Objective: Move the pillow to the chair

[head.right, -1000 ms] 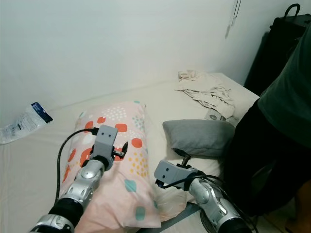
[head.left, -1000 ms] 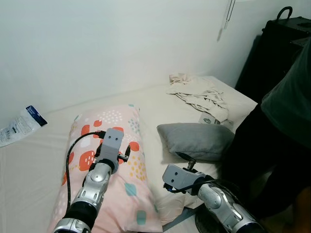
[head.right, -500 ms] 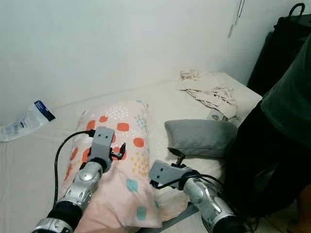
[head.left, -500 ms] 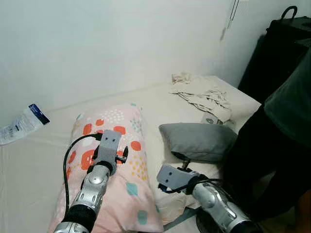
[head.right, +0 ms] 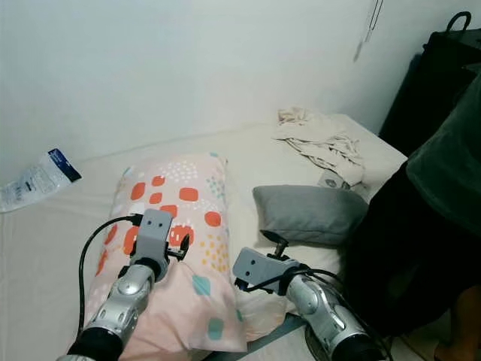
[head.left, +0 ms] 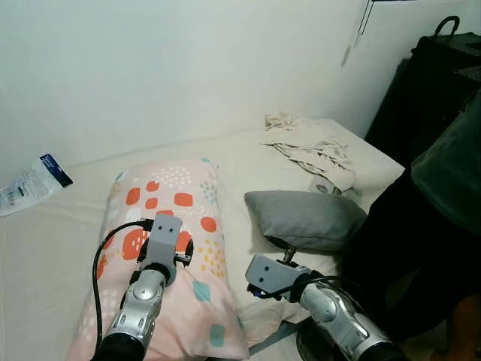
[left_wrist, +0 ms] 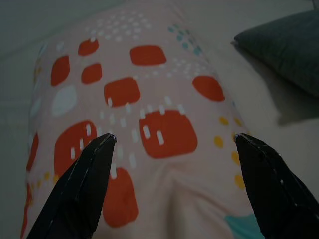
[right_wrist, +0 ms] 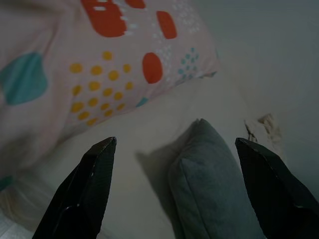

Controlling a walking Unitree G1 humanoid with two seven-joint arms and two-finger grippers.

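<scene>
The pillow lies lengthwise toward 12 o'clock, while both wide-spread grippers, left and right, have eased slightly back.

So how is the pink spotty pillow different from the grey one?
The pink pillow has red, yellow and teal patches; the grey pillow is plain. The pink pillow is long and bigger; the grey pillow is short and small. The left gripper is open over the pink pillow; nothing touches the grey pillow. Both lie on the bed.
</scene>
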